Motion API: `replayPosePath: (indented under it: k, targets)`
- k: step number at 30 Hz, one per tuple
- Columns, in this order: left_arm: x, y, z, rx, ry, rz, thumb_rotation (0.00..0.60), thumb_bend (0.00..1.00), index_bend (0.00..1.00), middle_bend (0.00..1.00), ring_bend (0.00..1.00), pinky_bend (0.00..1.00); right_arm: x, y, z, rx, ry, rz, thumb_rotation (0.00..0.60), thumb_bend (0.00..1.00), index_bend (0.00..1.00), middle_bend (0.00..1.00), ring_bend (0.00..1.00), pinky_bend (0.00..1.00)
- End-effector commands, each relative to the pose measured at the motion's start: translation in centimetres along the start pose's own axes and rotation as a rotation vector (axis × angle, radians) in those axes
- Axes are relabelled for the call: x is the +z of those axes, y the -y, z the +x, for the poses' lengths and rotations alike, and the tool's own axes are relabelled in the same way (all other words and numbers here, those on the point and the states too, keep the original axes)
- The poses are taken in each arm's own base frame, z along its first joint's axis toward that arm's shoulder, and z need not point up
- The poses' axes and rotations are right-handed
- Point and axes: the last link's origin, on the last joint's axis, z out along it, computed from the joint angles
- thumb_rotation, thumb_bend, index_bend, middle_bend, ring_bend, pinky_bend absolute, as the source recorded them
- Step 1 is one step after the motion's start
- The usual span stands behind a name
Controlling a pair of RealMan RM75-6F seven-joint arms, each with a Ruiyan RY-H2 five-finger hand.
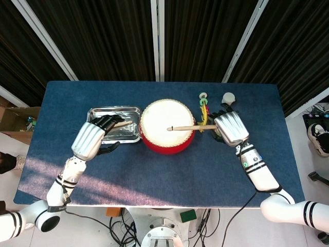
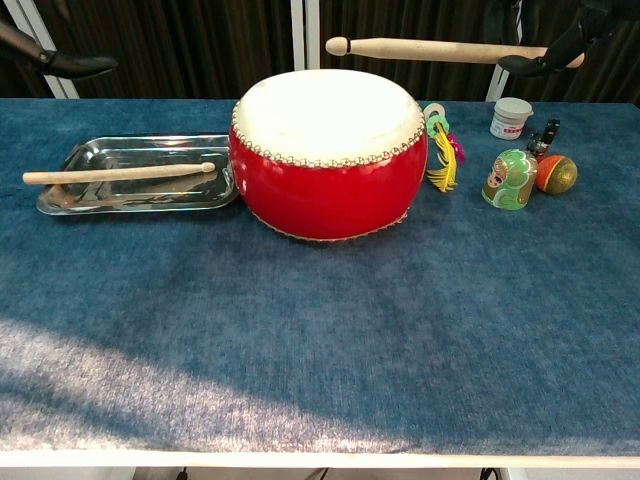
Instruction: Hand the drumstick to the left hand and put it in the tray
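My right hand (image 1: 231, 128) grips one wooden drumstick (image 1: 186, 127) by its butt. It holds the stick level above the red drum (image 1: 159, 116), tip pointing left over the drumhead. In the chest view that drumstick (image 2: 440, 48) hangs well above the drum (image 2: 330, 150), with the right hand's fingers (image 2: 550, 60) around its right end. A second drumstick (image 2: 120, 173) lies across the metal tray (image 2: 130, 145), left of the drum. My left hand (image 1: 95, 136) hovers over the tray (image 1: 114, 109) with fingers apart and nothing in it. Its dark fingers (image 2: 60, 62) show above the tray.
Right of the drum stand a white jar (image 2: 511, 117), a green drink can (image 2: 510, 180), an orange-green ball (image 2: 556, 174) and a tasselled ring toy (image 2: 440, 150). The blue cloth (image 2: 320, 330) covers the table to its front edge.
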Motion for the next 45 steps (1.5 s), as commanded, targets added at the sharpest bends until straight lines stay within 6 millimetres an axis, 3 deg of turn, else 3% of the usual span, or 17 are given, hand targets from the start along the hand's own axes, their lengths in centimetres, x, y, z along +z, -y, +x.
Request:
replayPosePath:
  k: [1,8,15,25,45]
  targets:
    - [1.0,-0.9,-0.3,-0.025,-0.002,-0.024,0.600,0.24,0.27,0.28,0.31,0.49,0.4,0.5,0.0,0.006,-0.003,0.011,0.600,0.74,0.74,0.65,0.46,0.22]
    - [4.4,-4.6,-1.6,-0.129,-0.058,-0.138,0.600,0.25,0.31,0.30,0.33,0.52,1.6,3.4,0.9,0.038,-0.016,0.073,0.600,0.74,0.74,0.65,0.46,0.22]
    - [6.6,-6.6,-3.5,-0.142,-0.075,-0.188,0.600,0.25,0.35,0.33,0.35,0.53,2.3,5.3,1.5,0.033,-0.021,0.109,0.600,0.74,0.74,0.65,0.46,0.22]
    - [8.1,-7.1,-5.2,-0.138,-0.079,-0.181,0.600,0.27,0.41,0.38,0.39,0.56,2.8,6.1,1.4,0.054,-0.020,0.121,0.600,0.74,0.74,0.65,0.46,0.21]
    - [8.8,-6.9,-6.9,-0.110,-0.074,-0.159,0.600,0.29,0.51,0.46,0.45,0.59,3.3,6.9,0.8,0.074,-0.012,0.137,0.600,0.74,0.74,0.65,0.46,0.21]
